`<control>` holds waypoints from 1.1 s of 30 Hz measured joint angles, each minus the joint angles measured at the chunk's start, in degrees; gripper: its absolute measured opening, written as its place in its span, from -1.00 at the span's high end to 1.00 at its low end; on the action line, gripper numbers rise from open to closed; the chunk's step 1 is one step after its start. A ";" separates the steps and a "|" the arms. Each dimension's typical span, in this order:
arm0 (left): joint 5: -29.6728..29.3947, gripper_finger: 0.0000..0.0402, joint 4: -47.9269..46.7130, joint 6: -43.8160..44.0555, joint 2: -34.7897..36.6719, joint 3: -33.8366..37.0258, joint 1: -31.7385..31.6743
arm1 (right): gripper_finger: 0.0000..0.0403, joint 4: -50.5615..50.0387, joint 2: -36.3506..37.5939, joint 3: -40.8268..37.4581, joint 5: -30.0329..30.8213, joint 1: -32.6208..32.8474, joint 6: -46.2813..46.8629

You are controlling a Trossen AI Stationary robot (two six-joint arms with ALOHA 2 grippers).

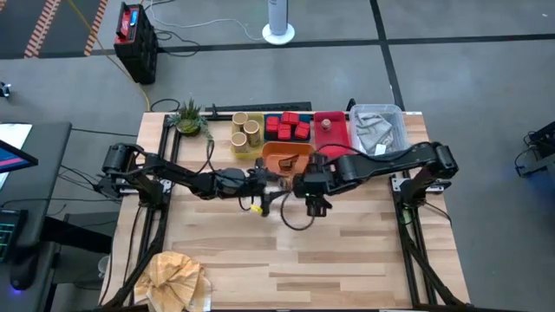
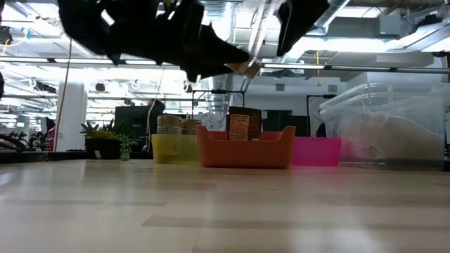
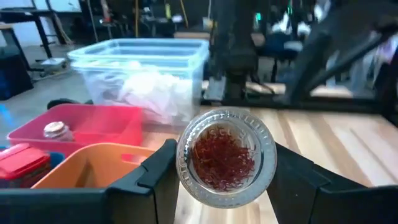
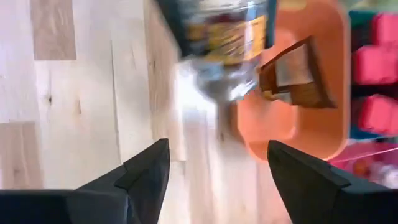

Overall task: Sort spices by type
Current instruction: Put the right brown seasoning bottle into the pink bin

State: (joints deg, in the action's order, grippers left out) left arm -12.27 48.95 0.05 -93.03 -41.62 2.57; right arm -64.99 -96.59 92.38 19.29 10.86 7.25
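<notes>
In the left wrist view my left gripper [image 3: 225,163] is shut on a small clear silver-rimmed shaker [image 3: 227,155] filled with red threads. It hovers above the table just in front of the orange tray [image 1: 279,157], which holds a dark brown piece [image 4: 297,76]. My right gripper [image 4: 217,158] is open and hangs over bare wood beside the left one [image 1: 270,179], touching nothing. Tan jars [image 1: 247,131] stand in the yellow tray, red tins [image 1: 288,126] in the blue tray, and one small shaker [image 3: 56,129] in the red tray. My left gripper pinches the shaker between its two fingers [image 3: 163,167], one on each side of its round wall [image 3: 186,163]. The shaker's round end faces the wrist camera. It is lifted clear of the table, close to the orange tray's near wall [image 3: 93,167].
A clear bin [image 1: 379,129] with crumpled white material stands at the table's far right, next to the red tray [image 1: 330,132]. A small green plant [image 1: 189,117] sits at the far left. Crumpled tan paper [image 1: 176,276] lies at the near left corner. The middle and near wood is bare.
</notes>
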 joint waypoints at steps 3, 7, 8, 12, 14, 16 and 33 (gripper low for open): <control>1.96 0.08 7.88 2.84 0.00 4.08 -1.51 | -0.47 3.84 2.06 -3.34 7.19 2.34 -1.46; 4.70 0.08 15.52 6.84 0.00 7.49 -3.19 | -0.47 14.31 3.79 -9.27 14.86 4.80 -4.04; 5.34 0.08 16.69 7.71 0.00 7.87 -3.49 | -0.47 17.52 3.91 -10.46 15.85 5.13 -4.95; 9.31 0.08 19.55 10.82 0.00 7.84 -4.23 | -0.47 25.81 3.54 -12.35 17.06 5.45 -10.74; 11.33 0.08 21.43 12.55 0.00 7.75 -4.54 | -0.47 28.27 3.54 -12.66 19.77 5.50 -13.00; 13.64 0.08 23.97 14.93 0.01 7.73 -5.06 | -0.47 29.82 3.68 -12.83 24.16 6.28 -15.82; 19.88 0.08 39.79 28.67 0.04 7.66 -6.80 | -0.47 51.54 3.91 -12.94 37.98 11.14 -41.76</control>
State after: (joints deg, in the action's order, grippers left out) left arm 7.60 88.73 28.73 -92.99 -33.96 -4.23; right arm -13.46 -92.68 79.44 57.27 22.00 -34.50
